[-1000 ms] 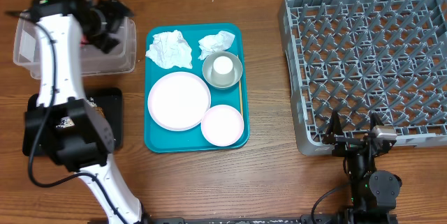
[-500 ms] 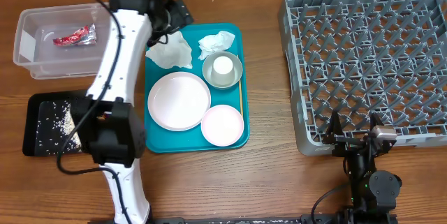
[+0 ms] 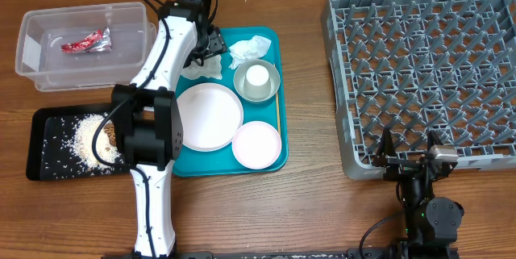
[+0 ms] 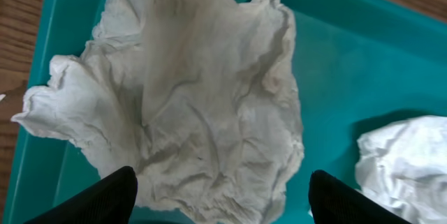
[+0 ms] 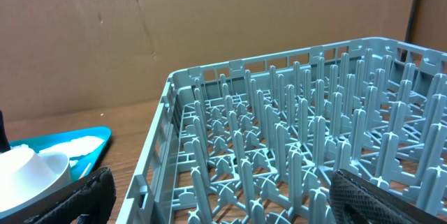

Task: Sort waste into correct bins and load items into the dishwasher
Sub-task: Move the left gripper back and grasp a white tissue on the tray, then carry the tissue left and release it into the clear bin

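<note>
Left wrist view: the left hand (image 4: 230, 199) is held wide over a crumpled napkin (image 4: 188, 98), centre frame, on the teal tray (image 4: 349, 63); the right hand (image 5: 216, 206) is spread wide before the rack (image 5: 293, 147).

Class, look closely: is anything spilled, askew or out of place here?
Nothing looks damaged. White crumbs lie scattered unevenly across the black tray, heaped toward its right end. Two crumpled napkins litter the teal tray.

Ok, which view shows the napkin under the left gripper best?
Left wrist: the crumpled napkin fills the frame, just ahead of the open fingers. Overhead, the left arm covers part of it. The right wrist view misses it.
</note>
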Action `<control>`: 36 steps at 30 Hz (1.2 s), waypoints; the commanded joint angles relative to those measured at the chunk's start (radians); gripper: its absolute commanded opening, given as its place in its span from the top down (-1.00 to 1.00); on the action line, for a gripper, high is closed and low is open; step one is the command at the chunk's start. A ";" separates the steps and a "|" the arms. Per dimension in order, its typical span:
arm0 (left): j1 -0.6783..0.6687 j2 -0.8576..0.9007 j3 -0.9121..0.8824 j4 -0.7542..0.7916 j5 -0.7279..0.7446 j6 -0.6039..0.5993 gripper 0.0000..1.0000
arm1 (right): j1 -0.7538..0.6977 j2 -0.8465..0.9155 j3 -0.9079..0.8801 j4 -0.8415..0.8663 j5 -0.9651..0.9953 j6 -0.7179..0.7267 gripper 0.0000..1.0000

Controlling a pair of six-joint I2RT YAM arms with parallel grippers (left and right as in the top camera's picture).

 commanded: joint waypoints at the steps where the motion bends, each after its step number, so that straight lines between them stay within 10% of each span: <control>1: 0.005 0.037 0.015 0.003 -0.021 0.012 -0.61 | 0.003 -0.010 -0.010 0.006 0.002 -0.003 -1.00; 9: 0.005 0.096 0.015 -0.013 -0.010 0.012 -0.30 | 0.003 -0.010 -0.010 0.006 0.002 -0.003 -1.00; 17: 0.005 0.077 0.052 -0.037 -0.010 0.014 0.92 | 0.003 -0.010 -0.010 0.006 0.002 -0.003 -1.00; 36: 0.117 -0.117 0.451 -0.181 -0.401 0.019 0.92 | 0.003 -0.010 -0.010 0.006 0.002 -0.003 -1.00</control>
